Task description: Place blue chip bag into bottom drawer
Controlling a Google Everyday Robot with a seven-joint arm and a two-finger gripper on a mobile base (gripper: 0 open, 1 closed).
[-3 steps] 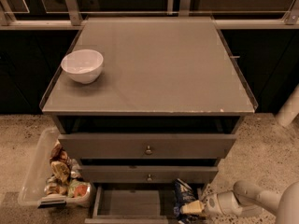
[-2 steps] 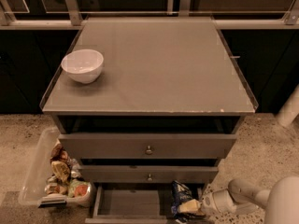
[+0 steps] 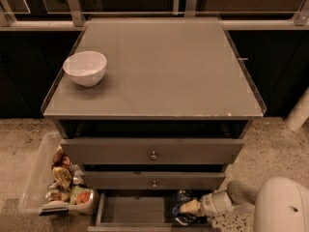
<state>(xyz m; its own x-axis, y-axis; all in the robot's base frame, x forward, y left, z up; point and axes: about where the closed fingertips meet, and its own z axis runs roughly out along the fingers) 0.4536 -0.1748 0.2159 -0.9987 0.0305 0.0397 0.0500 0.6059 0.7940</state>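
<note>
The bottom drawer [image 3: 135,210] is pulled open below two closed grey drawers. The blue chip bag [image 3: 182,197] is dark navy with white marks and sits over the right end of the drawer. My gripper [image 3: 188,207] reaches in from the lower right on a white arm and is shut on the bag, its pale fingertips [image 3: 189,207] pressed into the bag's middle. The lower part of the bag is partly hidden by the gripper.
A white bowl [image 3: 85,67] stands at the left of the grey cabinet top [image 3: 164,66]. A clear plastic bin [image 3: 41,178] with crumpled snack wrappers [image 3: 63,178] sits on the floor left of the drawers. The robot's white body [image 3: 282,204] fills the lower right corner.
My gripper and the bag have shifted slightly left and further over the open bottom drawer. The robot's white body has moved into the lower right corner.
</note>
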